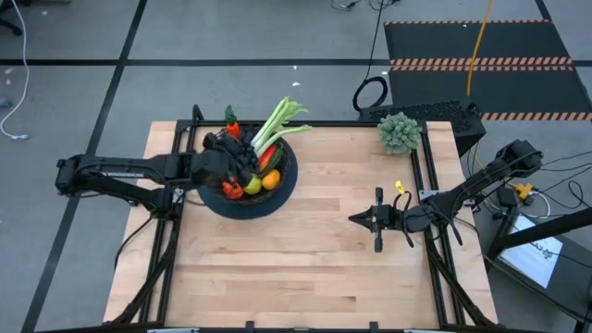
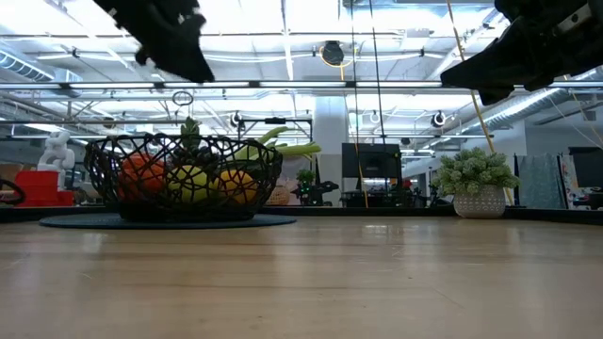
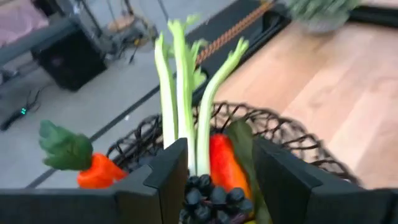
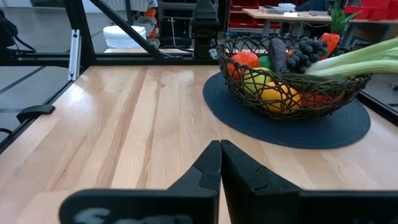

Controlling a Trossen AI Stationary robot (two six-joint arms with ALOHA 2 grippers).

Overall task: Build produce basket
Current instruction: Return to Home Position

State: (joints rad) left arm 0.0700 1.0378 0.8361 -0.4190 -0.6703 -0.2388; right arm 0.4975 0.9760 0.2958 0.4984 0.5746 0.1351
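Observation:
The black wire-mesh basket [image 1: 277, 190] stands on a round dark-blue mat [image 1: 227, 205] at the table's far left. It holds the produce. The long pale-green stalk [image 1: 277, 125] sticks out over the far rim, and a carrot [image 1: 231, 123] leans at the rim beside it. Dark grapes [image 4: 305, 51] lie on top, with an orange [image 1: 270, 180] and a lemon [image 1: 252, 188] at the near side. My left gripper [image 1: 239, 159] hovers open above the basket, its fingers either side of the grapes [image 3: 214, 196] without touching them. My right gripper [image 1: 354, 218] is shut and empty, above the table's right half.
A grey-green frilly plant in a white pot [image 1: 400, 131] stands at the far right corner. Bare wood [image 1: 305, 268] stretches from the basket to the near edge. Black frame rails [image 1: 430, 185] run along the table's sides.

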